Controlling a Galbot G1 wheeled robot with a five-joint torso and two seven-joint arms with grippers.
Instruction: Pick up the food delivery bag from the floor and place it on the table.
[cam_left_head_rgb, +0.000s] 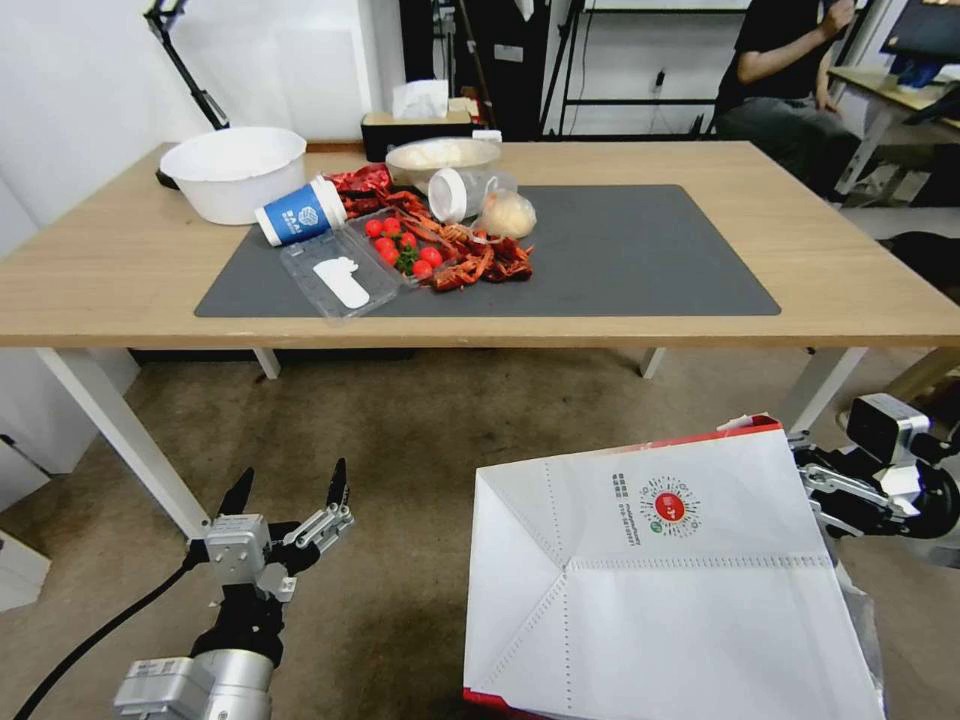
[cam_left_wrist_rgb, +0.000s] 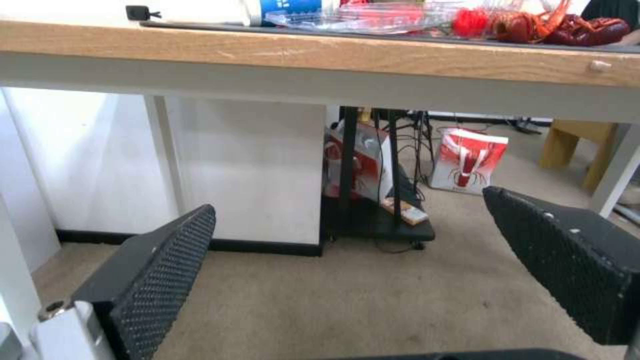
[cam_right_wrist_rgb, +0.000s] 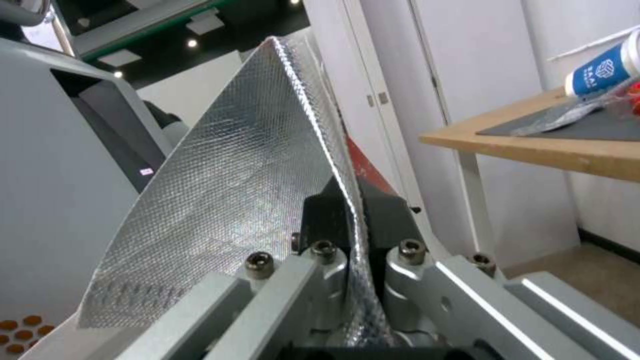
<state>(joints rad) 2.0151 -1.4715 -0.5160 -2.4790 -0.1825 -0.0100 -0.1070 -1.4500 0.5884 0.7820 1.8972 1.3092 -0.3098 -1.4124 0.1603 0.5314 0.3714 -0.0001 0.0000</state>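
Note:
The food delivery bag (cam_left_head_rgb: 660, 580) hangs tilted at the lower right of the head view, in front of the table's edge. Its white folded panel with the round red logo (cam_left_head_rgb: 669, 507) faces up, and a red rim shows on top. My right gripper (cam_left_head_rgb: 812, 490) is shut on the bag's right edge. In the right wrist view that gripper (cam_right_wrist_rgb: 351, 200) pinches the silver foil lining (cam_right_wrist_rgb: 227, 200). My left gripper (cam_left_head_rgb: 290, 488) stands open and empty over the floor (cam_left_head_rgb: 420, 450) at the lower left, and its black fingers (cam_left_wrist_rgb: 153, 270) point under the table (cam_left_head_rgb: 120, 270).
On the dark mat (cam_left_head_rgb: 640, 250) lie a blue cup (cam_left_head_rgb: 300, 212), a clear tray of tomatoes (cam_left_head_rgb: 400, 245), crayfish (cam_left_head_rgb: 480, 258) and a jar (cam_left_head_rgb: 460, 192). A white bowl (cam_left_head_rgb: 233, 170) stands to their left. White table legs (cam_left_head_rgb: 120, 440) flank the carpet. A red-and-white bag (cam_left_wrist_rgb: 467, 160) sits beyond the table.

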